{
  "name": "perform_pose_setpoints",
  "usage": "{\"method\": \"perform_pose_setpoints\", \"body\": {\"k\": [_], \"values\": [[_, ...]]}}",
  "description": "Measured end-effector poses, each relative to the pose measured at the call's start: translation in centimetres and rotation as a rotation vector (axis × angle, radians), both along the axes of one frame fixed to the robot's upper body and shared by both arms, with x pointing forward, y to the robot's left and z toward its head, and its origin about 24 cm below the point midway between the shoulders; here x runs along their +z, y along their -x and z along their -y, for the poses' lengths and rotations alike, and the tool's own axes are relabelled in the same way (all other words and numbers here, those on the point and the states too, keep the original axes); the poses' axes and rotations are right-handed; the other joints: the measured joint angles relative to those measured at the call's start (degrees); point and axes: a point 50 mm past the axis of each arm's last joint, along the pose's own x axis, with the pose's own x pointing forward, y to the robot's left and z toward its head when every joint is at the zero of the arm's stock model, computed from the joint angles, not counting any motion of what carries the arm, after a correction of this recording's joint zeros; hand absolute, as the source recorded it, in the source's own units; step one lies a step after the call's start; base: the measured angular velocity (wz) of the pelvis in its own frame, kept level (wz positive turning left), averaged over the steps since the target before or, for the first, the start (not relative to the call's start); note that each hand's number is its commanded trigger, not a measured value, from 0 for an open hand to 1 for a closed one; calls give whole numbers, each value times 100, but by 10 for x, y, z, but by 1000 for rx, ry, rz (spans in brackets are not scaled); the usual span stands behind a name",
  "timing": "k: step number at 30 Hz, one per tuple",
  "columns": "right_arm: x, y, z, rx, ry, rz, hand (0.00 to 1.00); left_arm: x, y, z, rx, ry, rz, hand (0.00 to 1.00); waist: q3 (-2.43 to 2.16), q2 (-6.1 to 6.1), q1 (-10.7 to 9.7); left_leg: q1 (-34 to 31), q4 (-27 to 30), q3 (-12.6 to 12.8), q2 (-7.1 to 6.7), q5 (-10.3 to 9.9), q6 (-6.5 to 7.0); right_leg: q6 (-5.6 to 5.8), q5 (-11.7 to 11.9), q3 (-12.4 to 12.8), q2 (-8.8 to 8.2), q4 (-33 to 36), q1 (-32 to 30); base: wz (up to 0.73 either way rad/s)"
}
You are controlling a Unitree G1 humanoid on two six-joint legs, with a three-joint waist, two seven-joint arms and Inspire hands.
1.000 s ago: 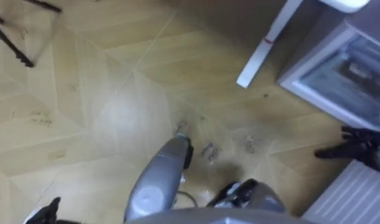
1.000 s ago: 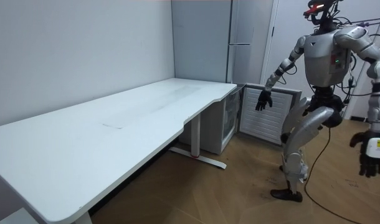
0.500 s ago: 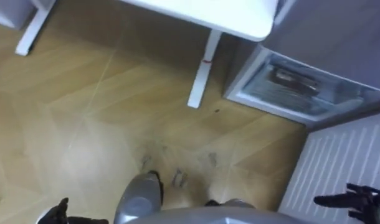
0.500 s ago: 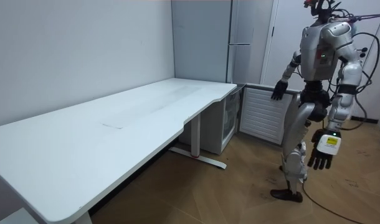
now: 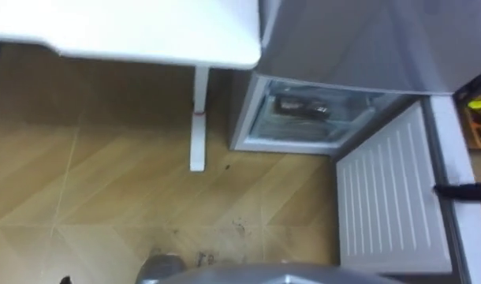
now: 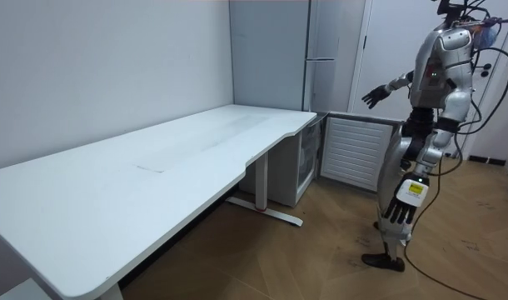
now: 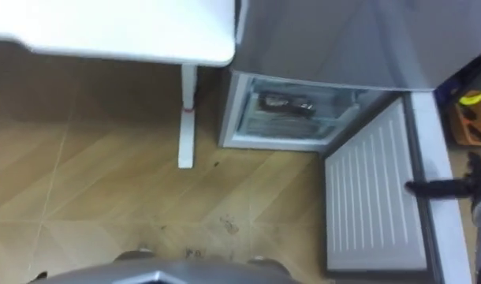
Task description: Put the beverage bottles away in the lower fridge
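The lower fridge compartment stands open beside the white table, with dark, blurred items lying on its shelf. Its door is swung wide to the right, ribbed white inner face showing. My right hand reaches out over the door's far edge with straight fingers and holds nothing. In the room view this right hand is raised at chest height toward the fridge. My left hand hangs by my thigh, fingers relaxed and empty. I stand on the wooden floor just in front of the open door.
The white table runs off to my left, its leg close to the fridge's side. The tall fridge body rises behind the compartment. A yellow object lies at the far right edge. Bare wooden floor lies before the table.
My view has swung from the floor up to the fridge as I turned toward it. The right hand rose higher above the door; the left hand swung in by my thigh.
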Motion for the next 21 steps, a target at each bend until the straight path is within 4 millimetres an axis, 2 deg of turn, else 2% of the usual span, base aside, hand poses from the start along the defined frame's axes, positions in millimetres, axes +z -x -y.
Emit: {"method": "perform_pose_setpoints", "body": {"k": [4, 9, 14, 16, 21], "values": [[18, -7, 5, -48, 81, 108, 0, -2, -1, 4, 68, -20, 25, 0, -14, 52, -181, 169, -167, 61, -19, 1, 2, 23, 50, 50, 7, -101, 140, -10], [26, -7, 10, -97, 135, 170, 0, -5, -2, 11, 93, -15, 33, 0, -21, 107, -242, 298, -285, 186, -6, 12, -21, 20, 53, 173, 39, -103, 133, -12], [24, -3, 12, -134, 128, 174, 0, -5, -2, 11, 88, -20, 30, 0, 0, 141, -299, 325, -348, 188, -9, 21, -35, 19, 53, 172, 46, -121, 129, -3], [12, 8, 16, -198, 75, 151, 0, -3, -4, 8, 95, -28, 47, 0, -2, 128, -271, 324, -348, 171, -10, 20, -35, 20, 53, 157, 47, -123, 129, 4], [-3, 31, 22, -310, 12, 121, 0, -1, -2, 4, 82, -47, 40, 0, -5, 116, -282, 317, -339, 166, -10, 19, -36, 19, 53, 157, 48, -124, 132, 0]]}}
